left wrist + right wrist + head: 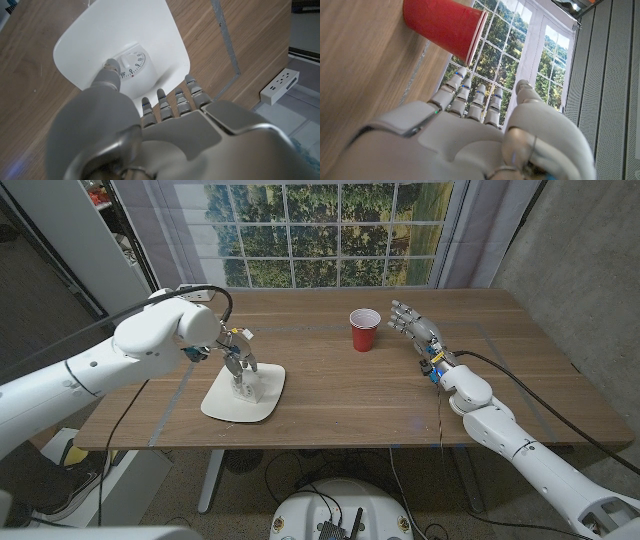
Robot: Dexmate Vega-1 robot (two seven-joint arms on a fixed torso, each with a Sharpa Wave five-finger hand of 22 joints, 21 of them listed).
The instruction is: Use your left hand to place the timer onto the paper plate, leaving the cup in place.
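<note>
The white timer (133, 64) stands on the white paper plate (80, 47) with its dial facing up. My left hand (238, 360) hovers right over the timer (246, 388), fingers pointing down. Its thumb tip (110, 66) is at the dial's edge, while the other fingers (170, 100) are spread and apart from the timer. The plate (225, 405) lies near the table's front left. The red cup (365, 330) stands upright at the back middle. My right hand (415, 328) stands just right of the cup (445, 22), fingers apart, holding nothing.
A grey tape line (225, 35) runs across the wooden table beside the plate. A white power strip (280, 85) lies at the table's back left corner. Bare wood stretches between the plate and the cup.
</note>
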